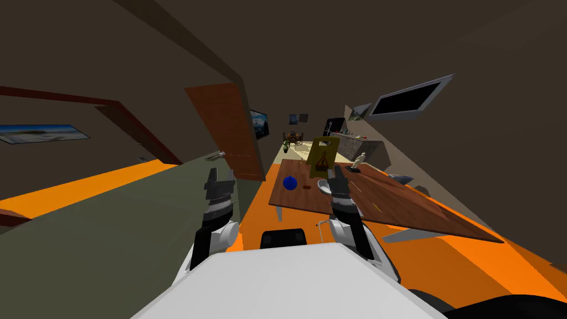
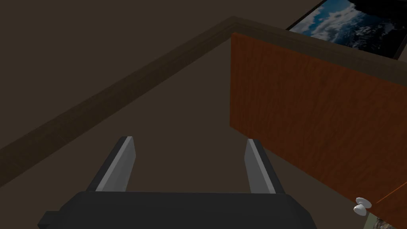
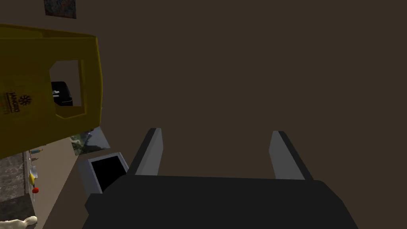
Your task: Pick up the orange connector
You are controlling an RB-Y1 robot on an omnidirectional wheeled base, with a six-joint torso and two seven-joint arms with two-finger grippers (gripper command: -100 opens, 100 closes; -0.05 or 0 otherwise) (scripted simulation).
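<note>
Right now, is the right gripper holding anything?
No: the right gripper stands open, with nothing between its fingers.

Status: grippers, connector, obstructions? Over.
Left gripper and right gripper open, empty. Orange-brown piece, likely connector, on table between blue ball and white bowl. Yellow sign stands behind.

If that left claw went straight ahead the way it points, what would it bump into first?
Most likely the dark brown wall, between the open fingers of the left gripper, just beside the wooden door; distance unclear.
</note>
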